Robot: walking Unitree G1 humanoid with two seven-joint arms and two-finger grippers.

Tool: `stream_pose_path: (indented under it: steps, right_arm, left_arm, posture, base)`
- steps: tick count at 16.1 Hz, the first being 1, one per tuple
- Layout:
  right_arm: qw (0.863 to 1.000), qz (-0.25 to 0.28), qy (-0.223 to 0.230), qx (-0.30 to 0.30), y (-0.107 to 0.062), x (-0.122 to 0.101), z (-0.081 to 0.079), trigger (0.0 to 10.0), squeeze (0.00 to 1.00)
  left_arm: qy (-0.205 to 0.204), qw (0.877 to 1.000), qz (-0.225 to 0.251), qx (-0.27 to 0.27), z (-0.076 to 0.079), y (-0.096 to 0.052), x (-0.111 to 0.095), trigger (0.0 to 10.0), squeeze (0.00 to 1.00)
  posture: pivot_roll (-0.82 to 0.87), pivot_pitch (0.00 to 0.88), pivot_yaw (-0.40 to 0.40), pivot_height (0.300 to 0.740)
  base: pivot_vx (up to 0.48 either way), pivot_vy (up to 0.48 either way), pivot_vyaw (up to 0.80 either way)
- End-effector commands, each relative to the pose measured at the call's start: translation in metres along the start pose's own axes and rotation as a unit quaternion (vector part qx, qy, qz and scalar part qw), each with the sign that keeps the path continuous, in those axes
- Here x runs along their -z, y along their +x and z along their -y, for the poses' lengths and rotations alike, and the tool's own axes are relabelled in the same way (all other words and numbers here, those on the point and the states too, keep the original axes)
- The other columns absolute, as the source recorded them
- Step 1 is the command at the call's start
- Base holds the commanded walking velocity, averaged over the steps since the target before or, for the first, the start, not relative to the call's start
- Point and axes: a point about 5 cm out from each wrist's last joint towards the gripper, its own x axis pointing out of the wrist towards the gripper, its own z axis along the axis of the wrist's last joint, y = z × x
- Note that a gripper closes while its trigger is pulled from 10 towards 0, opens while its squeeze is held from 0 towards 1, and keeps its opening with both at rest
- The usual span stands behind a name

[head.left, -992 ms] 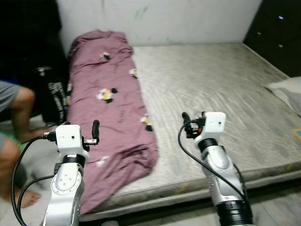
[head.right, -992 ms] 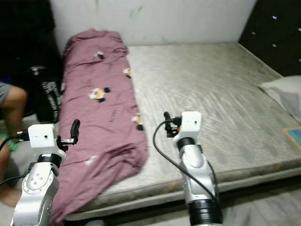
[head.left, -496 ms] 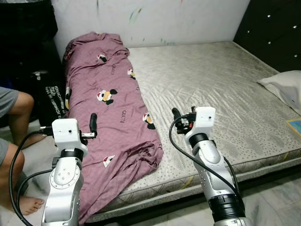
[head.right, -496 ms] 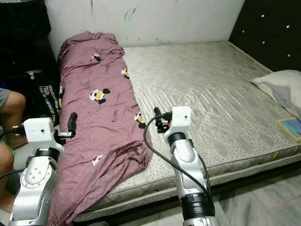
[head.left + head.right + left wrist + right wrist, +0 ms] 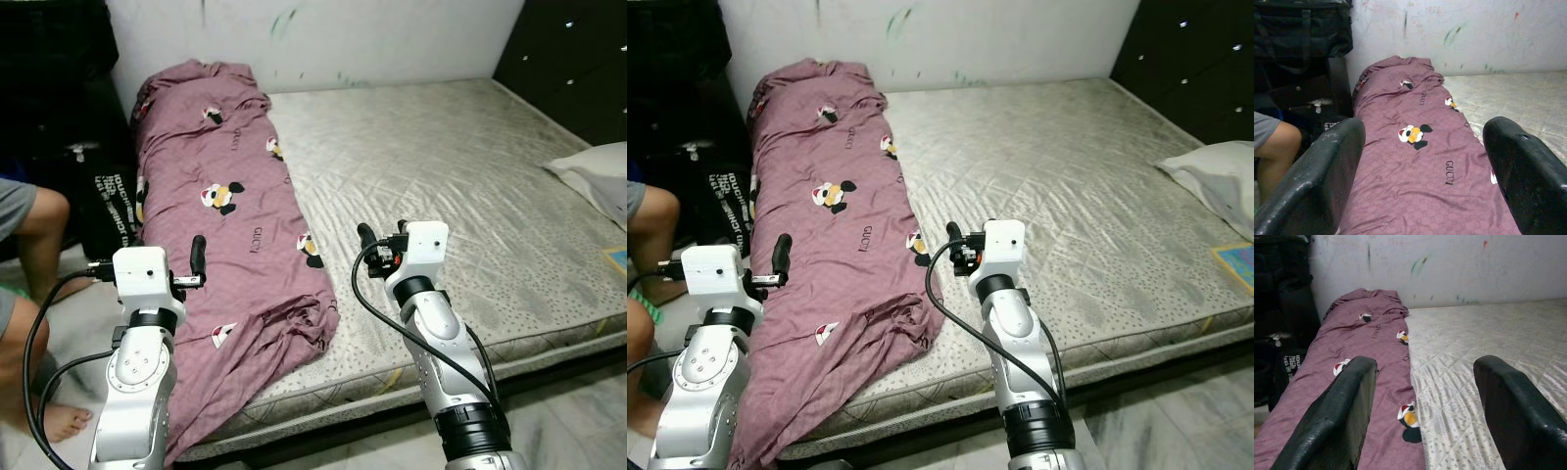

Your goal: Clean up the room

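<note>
- While both arms are reaching forward over the near edge of the bed, the left gripper (image 5: 196, 264) is hovering with its fingers (image 5: 1327, 181) spread wide, holding nothing, above the near end of the purple sheet (image 5: 230, 235).
- The right gripper (image 5: 377, 247) is likewise keeping its fingers (image 5: 1347, 406) spread apart and empty, hanging over the bare mattress (image 5: 441, 176) just beside the sheet's right edge.
- The purple sheet, printed with small cartoon figures and lettering, is lying in a long bunched strip along the left side of the mattress, running from the wall to the near edge, where its crumpled end is spilling over the side.
- A white pillow (image 5: 593, 181) is lying at the right edge of the mattress, well apart from the sheet, with a small blue-and-yellow item (image 5: 619, 259) just beside it, too small to identify.
- A person's bare leg (image 5: 34, 220) and foot (image 5: 54, 421) are showing on the floor at the left, near a black bag (image 5: 113, 201) with white printing that is standing against the bed.
</note>
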Motion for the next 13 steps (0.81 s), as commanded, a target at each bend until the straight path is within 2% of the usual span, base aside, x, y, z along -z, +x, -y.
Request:
stream_pose_path:
  steps: [1,7,13]
  right_arm:
    - [1.0,0.004,0.002,-0.005,0.002,-0.0023,-0.0016,10.0,0.0]
    - [1.0,0.002,0.0,-0.007,0.001,-0.0009,-0.0019,10.0,0.0]
    - [1.0,-0.001,-0.003,-0.012,0.002,-0.0003,-0.0019,10.0,0.0]
  left_arm:
    - [0.005,1.0,-0.005,0.0,0.0009,0.0,0.0019,10.0,0.0]
    - [0.006,1.0,-0.005,0.004,0.0031,0.0006,0.002,10.0,0.0]
    - [0.004,1.0,-0.003,0.004,0.0049,0.0014,0.0018,10.0,0.0]
  posture:
    - [0.0,0.0,-0.024,0.684]
    - [0.0,0.0,-0.022,0.619]
    - [0.0,0.0,-0.027,0.615]
  base:
    - [0.0,0.0,0.0]
    - [0.0,0.0,0.0]
    - [0.0,0.0,0.0]
